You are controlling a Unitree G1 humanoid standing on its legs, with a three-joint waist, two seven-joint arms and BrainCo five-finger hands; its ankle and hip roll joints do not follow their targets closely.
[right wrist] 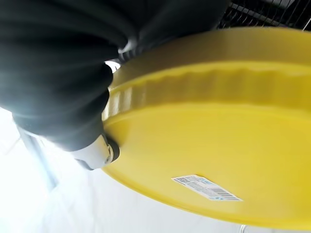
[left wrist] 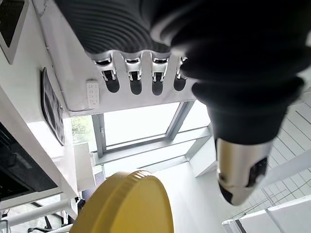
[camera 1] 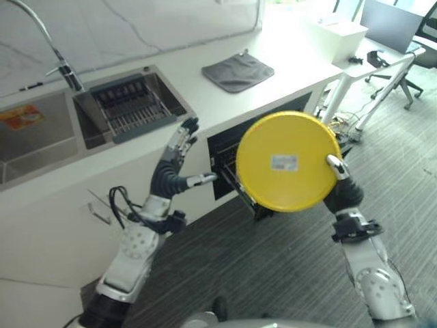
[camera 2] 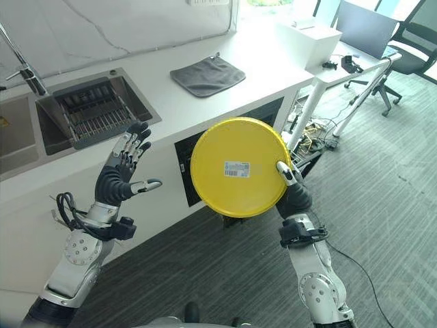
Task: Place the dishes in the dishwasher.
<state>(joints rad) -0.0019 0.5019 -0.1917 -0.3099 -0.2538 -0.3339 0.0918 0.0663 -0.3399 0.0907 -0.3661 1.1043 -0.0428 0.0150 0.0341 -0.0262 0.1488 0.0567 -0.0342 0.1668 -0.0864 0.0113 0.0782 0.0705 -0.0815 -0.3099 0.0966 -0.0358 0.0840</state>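
A round yellow plate (camera 1: 287,161) with a white label on its underside is held up on edge, its underside facing me. My right hand (camera 1: 341,188) grips its right rim, thumb (camera 2: 285,171) over the underside, and the plate (right wrist: 214,145) shows close in the right wrist view. Behind it, in the counter front, is the dark dishwasher opening (camera 1: 229,147) with its rack (camera 1: 235,183) partly drawn out. My left hand (camera 1: 176,162) hangs open in front of the counter, left of the opening, fingers spread and holding nothing. The plate's rim (left wrist: 131,204) shows in the left wrist view.
On the white counter (camera 1: 287,58) lies a grey folded cloth (camera 1: 237,70). A sink (camera 1: 34,137) with a faucet (camera 1: 48,41) and a dish rack basin (camera 1: 130,104) sits at the left. A white box (camera 1: 334,34), a desk and office chairs (camera 2: 410,41) stand at the right, over grey carpet.
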